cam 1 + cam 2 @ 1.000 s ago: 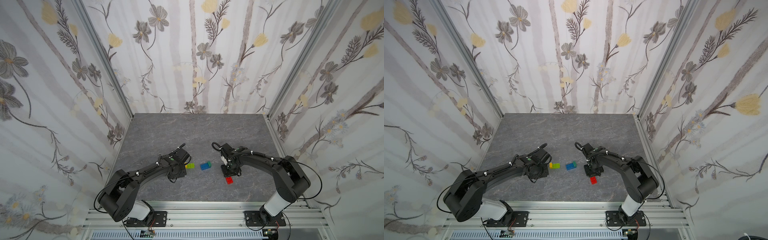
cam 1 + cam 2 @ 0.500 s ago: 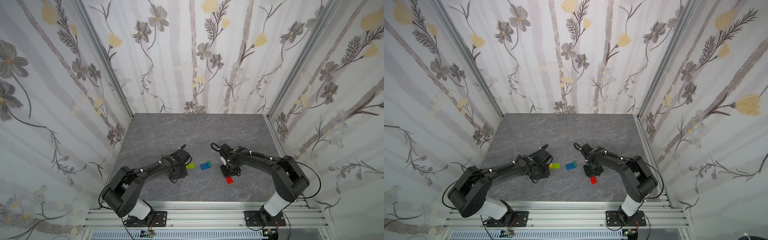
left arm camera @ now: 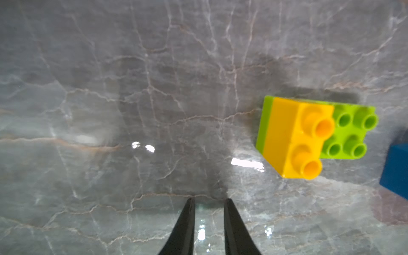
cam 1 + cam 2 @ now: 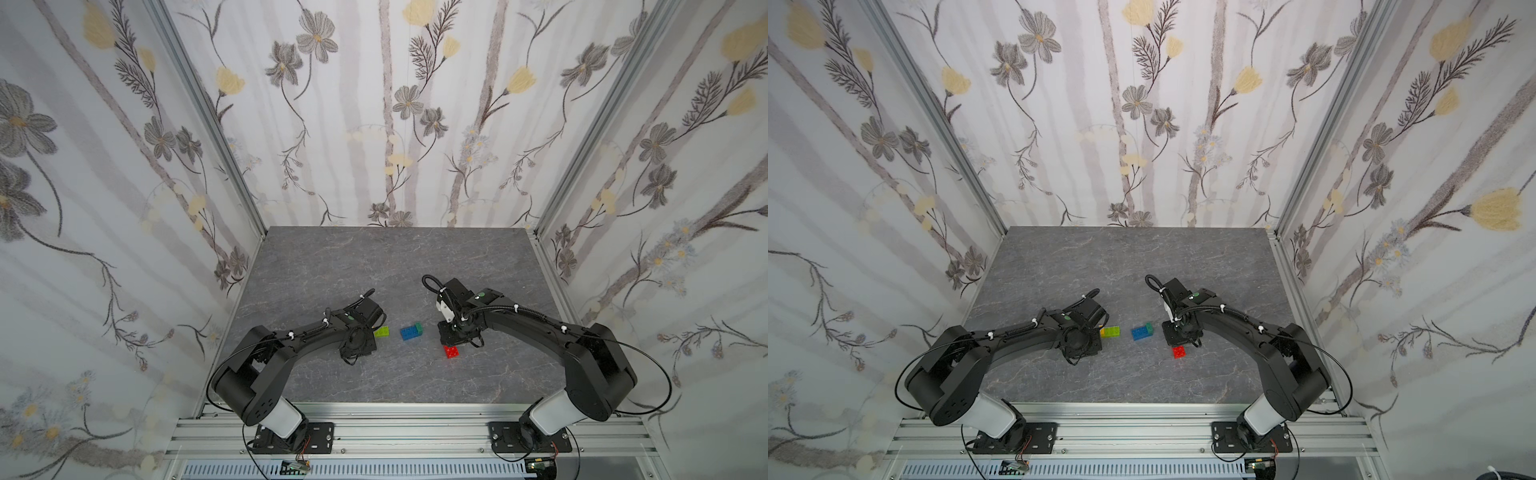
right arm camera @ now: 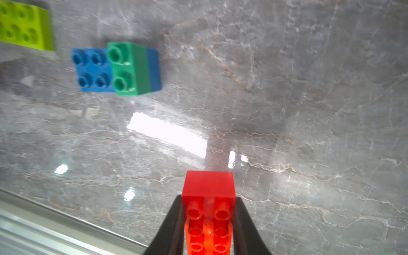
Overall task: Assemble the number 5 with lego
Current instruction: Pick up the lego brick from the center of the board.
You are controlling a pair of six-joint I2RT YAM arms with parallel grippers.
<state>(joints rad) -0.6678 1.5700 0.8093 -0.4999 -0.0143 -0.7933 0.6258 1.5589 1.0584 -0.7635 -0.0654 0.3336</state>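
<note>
We see the fingers of the right gripper (image 5: pixel 209 199) clamped on the red brick (image 5: pixel 208 187) near the tabletop's (image 4: pixel 374 257) front edge, while the left gripper (image 3: pixel 208 199) holds its fingers (image 3: pixel 187 220) a narrow gap apart, empty, just beside the lime-green brick (image 3: pixel 348 132) topped by the yellow brick (image 3: pixel 287 136), and the blue brick (image 5: pixel 92 70) carrying the dark-green brick (image 5: pixel 128 68) lies between the two arms.

**Red brick displaced; left arm links reposed.**
The red brick (image 4: pixel 452 351), gripped between the jaws of the right gripper (image 5: pixel 208 199), now stands farther from the front rail (image 4: pixel 395 419) and slightly nearer the blue brick (image 4: pixel 409 333) than one second ago. This shift falls within the last half second and shows in both top views. The left arm (image 4: pixel 270 353) now carries its shoulder and elbow links farther from the front rail and nearer the middle of the workspace. That move runs through the full second.
</note>
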